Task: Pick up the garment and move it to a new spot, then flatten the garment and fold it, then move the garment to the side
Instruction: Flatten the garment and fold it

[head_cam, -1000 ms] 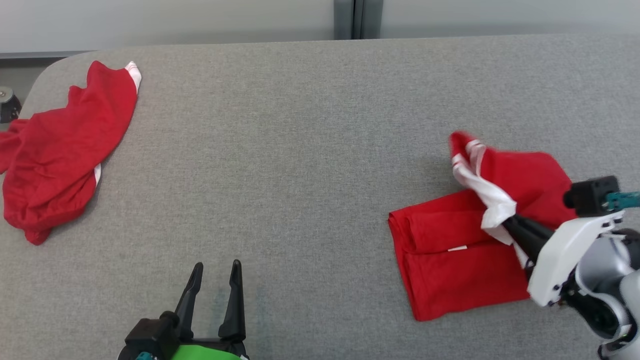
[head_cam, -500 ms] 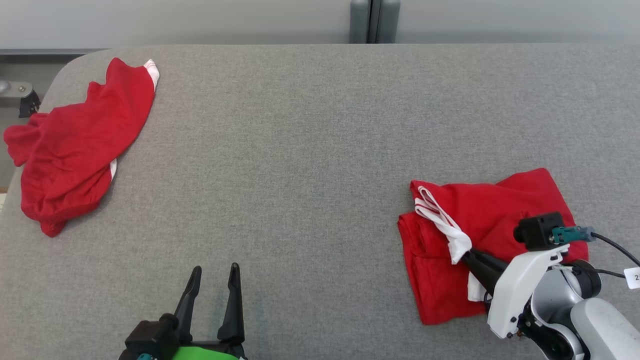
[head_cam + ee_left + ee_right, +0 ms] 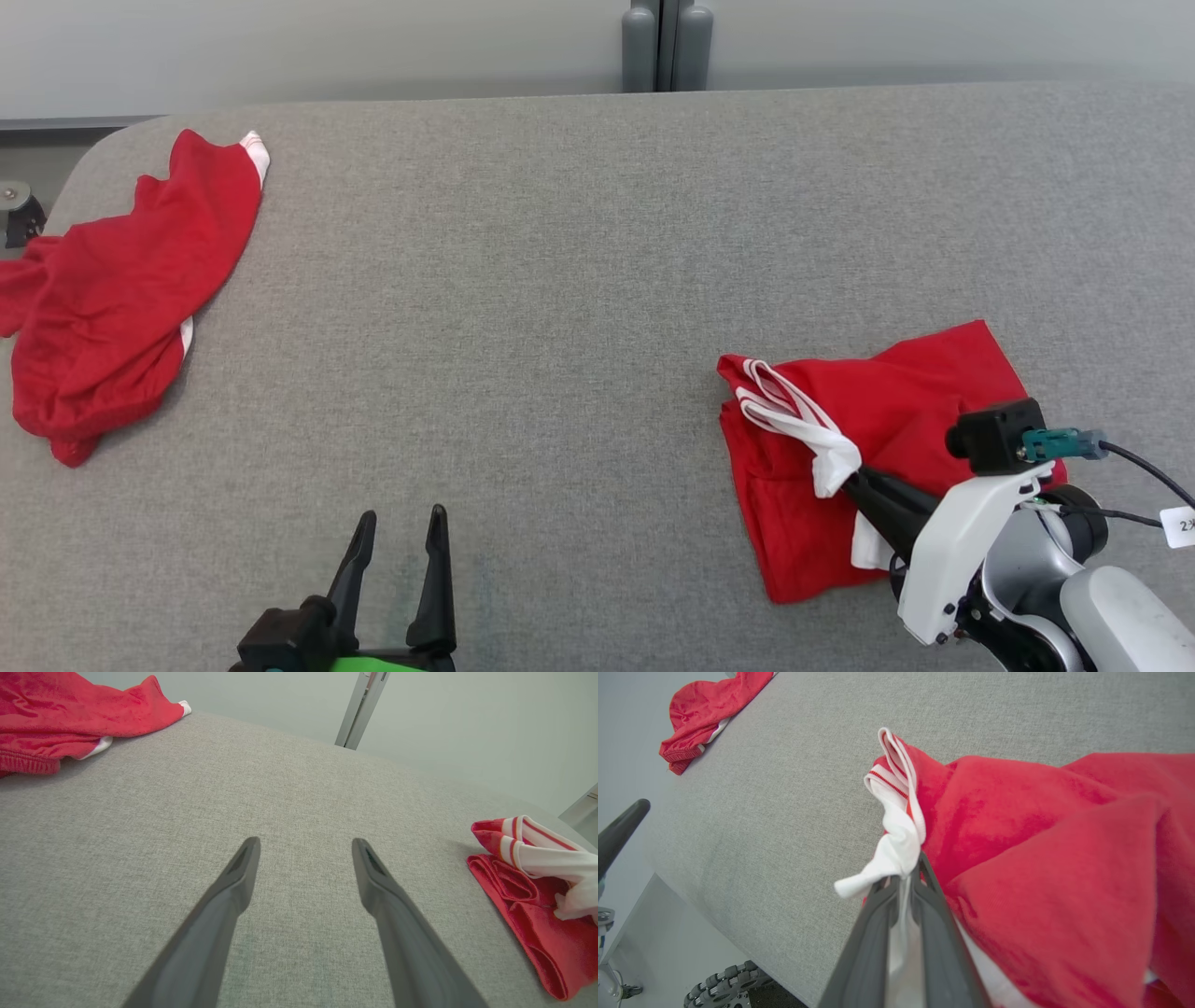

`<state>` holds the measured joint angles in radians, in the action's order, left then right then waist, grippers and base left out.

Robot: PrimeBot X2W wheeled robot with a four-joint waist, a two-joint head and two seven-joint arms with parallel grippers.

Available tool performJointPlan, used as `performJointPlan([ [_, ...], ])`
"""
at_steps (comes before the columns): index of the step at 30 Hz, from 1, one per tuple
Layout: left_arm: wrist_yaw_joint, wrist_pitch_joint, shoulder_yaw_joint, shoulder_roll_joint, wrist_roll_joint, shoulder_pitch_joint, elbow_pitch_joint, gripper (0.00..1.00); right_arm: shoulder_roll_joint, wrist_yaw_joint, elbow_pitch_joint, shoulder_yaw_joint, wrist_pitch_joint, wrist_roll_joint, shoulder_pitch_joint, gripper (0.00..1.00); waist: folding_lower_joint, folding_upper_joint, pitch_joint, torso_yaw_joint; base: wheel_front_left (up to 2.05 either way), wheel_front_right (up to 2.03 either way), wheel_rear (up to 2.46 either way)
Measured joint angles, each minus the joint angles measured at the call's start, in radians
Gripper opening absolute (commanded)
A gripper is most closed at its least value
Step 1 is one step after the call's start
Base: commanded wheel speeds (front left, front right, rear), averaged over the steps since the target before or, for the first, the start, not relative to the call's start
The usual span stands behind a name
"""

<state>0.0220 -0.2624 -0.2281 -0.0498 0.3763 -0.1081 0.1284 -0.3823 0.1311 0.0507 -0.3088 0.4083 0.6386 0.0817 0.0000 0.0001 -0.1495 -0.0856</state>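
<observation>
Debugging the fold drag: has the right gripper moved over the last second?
Yes. Against the post, the right gripper, jaws shut on the garment, has moved left and down the head view, toward the robot.

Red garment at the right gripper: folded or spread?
Folded, loosely: red garment with white striped trim lies in doubled layers; right gripper pinches its trim.
</observation>
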Motion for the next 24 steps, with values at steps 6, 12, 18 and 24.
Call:
performJointPlan([
  [6, 0.000, 0.000, -0.004, 0.000, 0.000, 0.001, 0.018, 1.00, 0.030, 0.000, -0.024, -0.011, 0.014, -0.023, 0.000, 0.10, 0.0000, 0.0000, 0.004, 0.005, 0.00, 0.00, 0.00],
  [12, 0.003, 0.000, -0.003, 0.000, 0.000, 0.000, 0.036, 1.00, 0.092, 0.000, -0.037, -0.018, -0.038, -0.036, 0.009, 1.00, 0.0000, 0.0000, 0.020, 0.008, 0.00, 0.00, 0.00],
  [18, 0.006, 0.000, 0.008, 0.000, 0.000, -0.014, 0.045, 1.00, 0.112, 0.000, -0.013, -0.004, -0.111, -0.038, 0.009, 1.00, 0.0000, 0.0000, 0.051, 0.016, 0.00, 0.00, 0.00],
  [24, 0.006, 0.000, 0.021, 0.000, 0.000, -0.033, 0.041, 1.00, 0.092, 0.000, 0.042, 0.099, -0.229, -0.075, -0.027, 1.00, 0.0000, 0.0000, 0.090, 0.025, 0.00, 0.00, 0.00],
])
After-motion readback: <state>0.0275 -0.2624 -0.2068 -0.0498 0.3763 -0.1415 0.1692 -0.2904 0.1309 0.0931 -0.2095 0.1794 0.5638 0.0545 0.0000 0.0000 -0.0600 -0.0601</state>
